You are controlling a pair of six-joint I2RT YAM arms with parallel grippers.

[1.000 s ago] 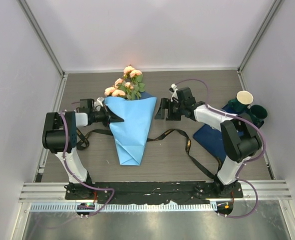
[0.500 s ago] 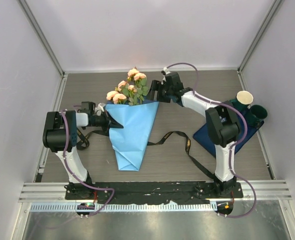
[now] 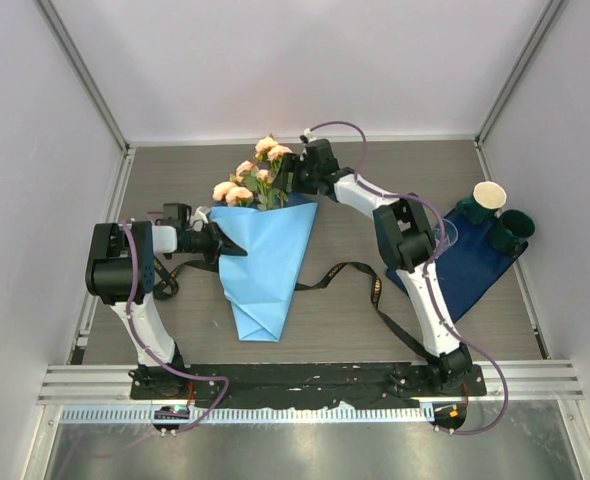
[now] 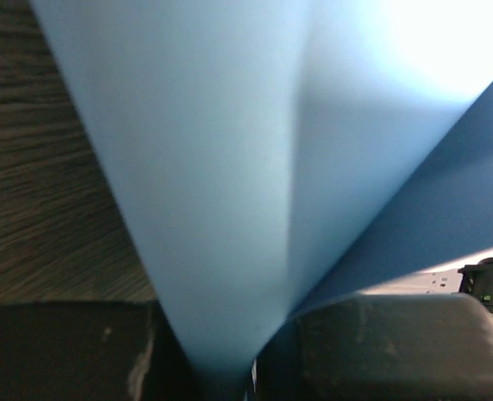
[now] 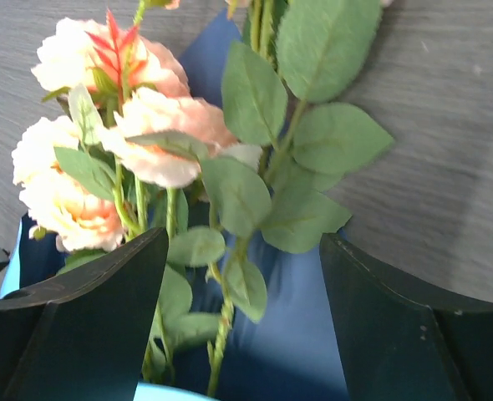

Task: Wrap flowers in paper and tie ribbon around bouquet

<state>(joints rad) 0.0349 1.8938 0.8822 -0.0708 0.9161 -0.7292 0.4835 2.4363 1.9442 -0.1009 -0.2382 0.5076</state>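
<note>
Beside leafy roses (image 5: 167,134), right gripper (image 5: 242,241) gapes; left gripper (image 3: 233,245) meets thin paper (image 3: 270,260), grip unclear.

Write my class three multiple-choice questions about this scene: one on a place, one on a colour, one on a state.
1. The ribbon lies: A in a drawer; B on the table beside the paper; C hung on the wall.
2. The paper's outer face is: A light blue; B red; C yellow.
3. The right gripper is: A shut on the ribbon; B shut on scissors; C open around the flowers' stems.
Key: B, it trails across the bare table; A, it shows pale blue; C, stems stand between its spread jaws.
</note>
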